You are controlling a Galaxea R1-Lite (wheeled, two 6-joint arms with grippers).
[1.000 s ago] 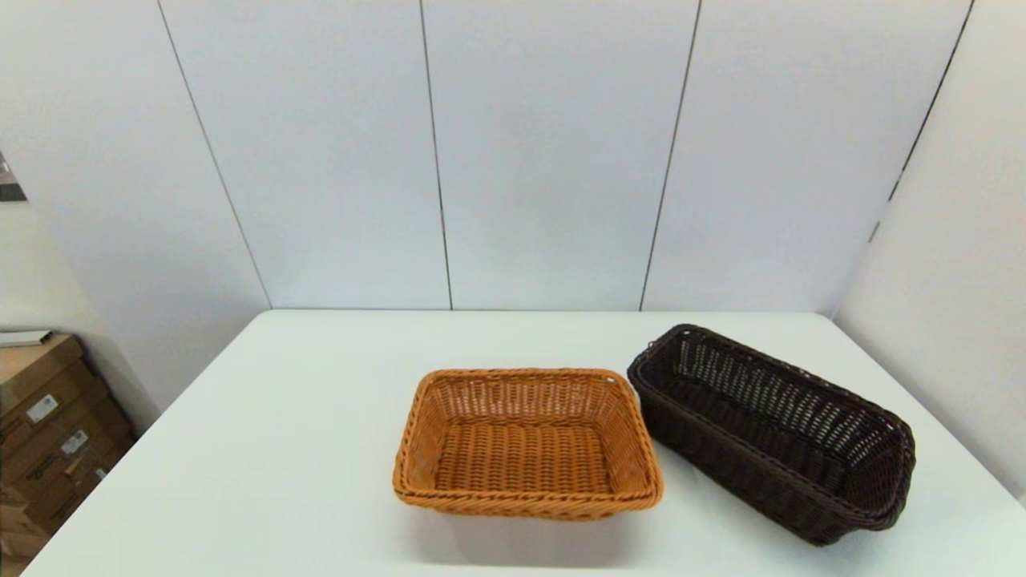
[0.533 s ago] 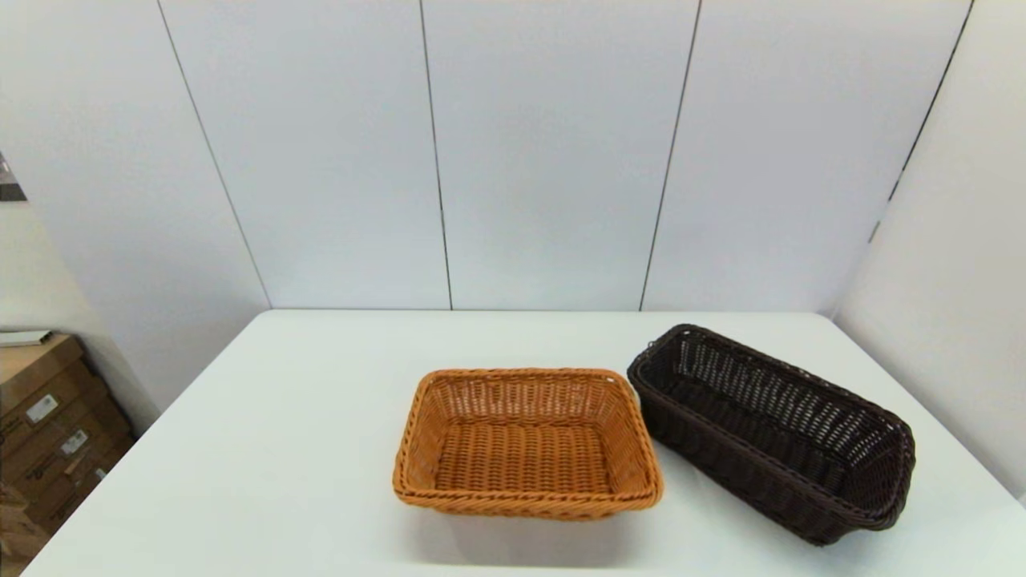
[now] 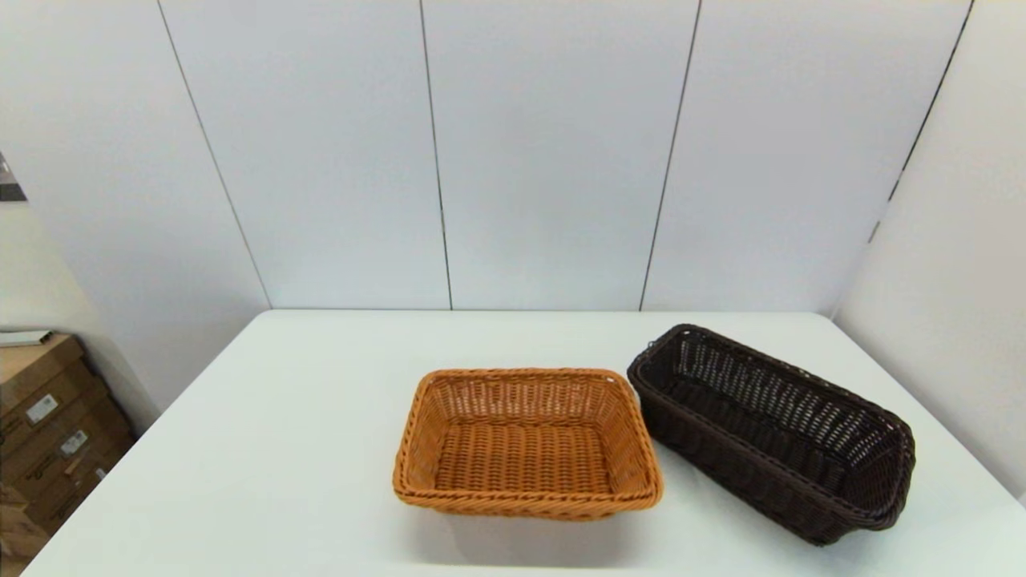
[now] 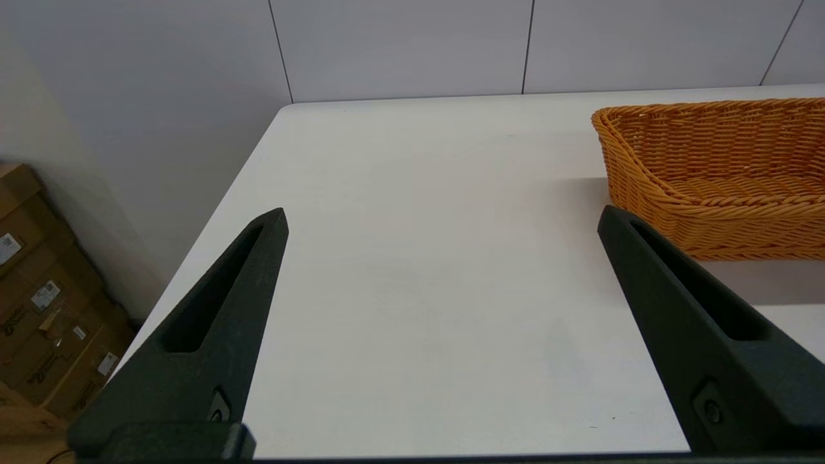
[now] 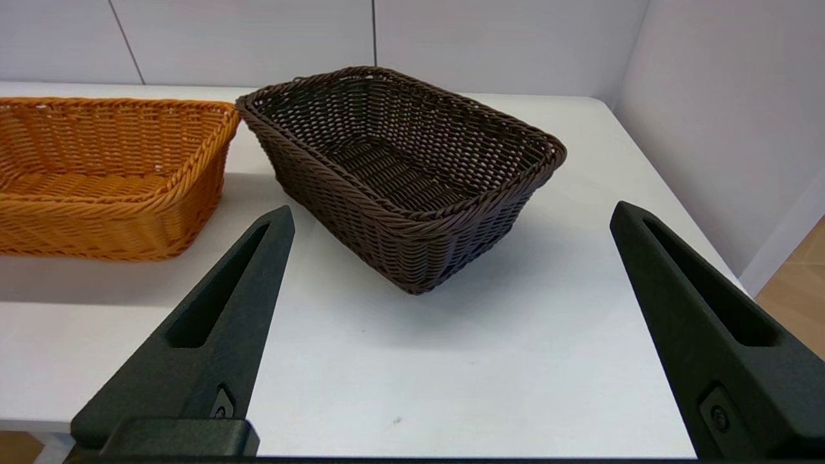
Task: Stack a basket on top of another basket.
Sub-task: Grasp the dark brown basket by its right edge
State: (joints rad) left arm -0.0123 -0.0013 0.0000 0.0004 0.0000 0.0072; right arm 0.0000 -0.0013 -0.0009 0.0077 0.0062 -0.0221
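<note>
Baskets sat side by side on the white table [image 3: 280, 449] in the head view. With the orange-tan basket [image 3: 525, 445] as landmark, the dark brown basket [image 3: 773, 433] stood just to its right, angled so that one corner came very close to the tan basket's far right corner; whether the two rims touched there could not be told. Both stood upright and nothing lay inside either. Neither arm showed in this view. Cardboard boxes [image 3: 48, 433] stood on the floor well to the left of the tan basket, beyond the table's edge. Pale wall panels [image 3: 545, 152] rose behind the table.

From the left wrist view, the left gripper [image 4: 441, 216] hung over bare table on the tan basket's left side, apart from it, its jaws spread wide with nothing between them. The orange-tan basket [image 4: 715, 177] showed only in part, its near corner and braided rim visible past one finger. The boxes [image 4: 45, 303] showed again below the table's edge.

From the right wrist view, the right gripper [image 5: 451, 212] hovered near the table's front edge, on the side of the dark brown basket [image 5: 406, 174] away from the tan one's centre, its jaws likewise wide apart and gripping nothing. The dark basket rested between and beyond the two fingers, untouched. The orange-tan basket [image 5: 109, 177] lay beside it, their near corners close.
</note>
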